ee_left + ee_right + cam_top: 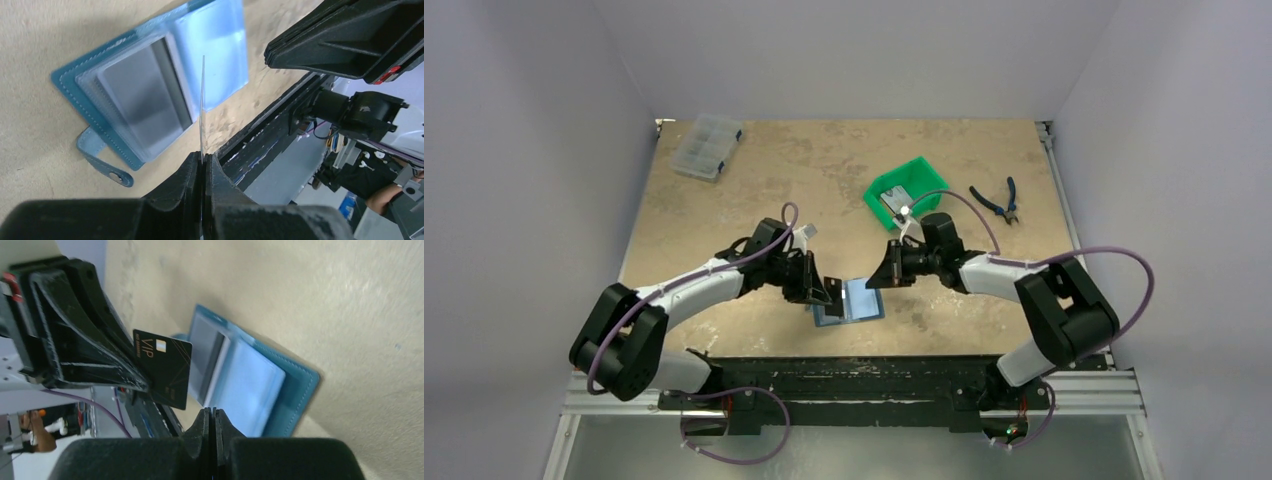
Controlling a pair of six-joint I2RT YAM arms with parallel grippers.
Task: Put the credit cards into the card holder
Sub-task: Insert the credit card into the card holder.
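Your left gripper [202, 161] pinches the thin, stiff, likely slippery black card [165, 367] by one edge, just above the open card holder [852, 300] on the counter [774, 170]; your right gripper [212, 414] is clenched empty.

Clear box [707, 146]: I'm seeing it sitting upper left.
Green bin [921, 167]: sitting centre-right.
Pliers [997, 201]: lying just right of it.
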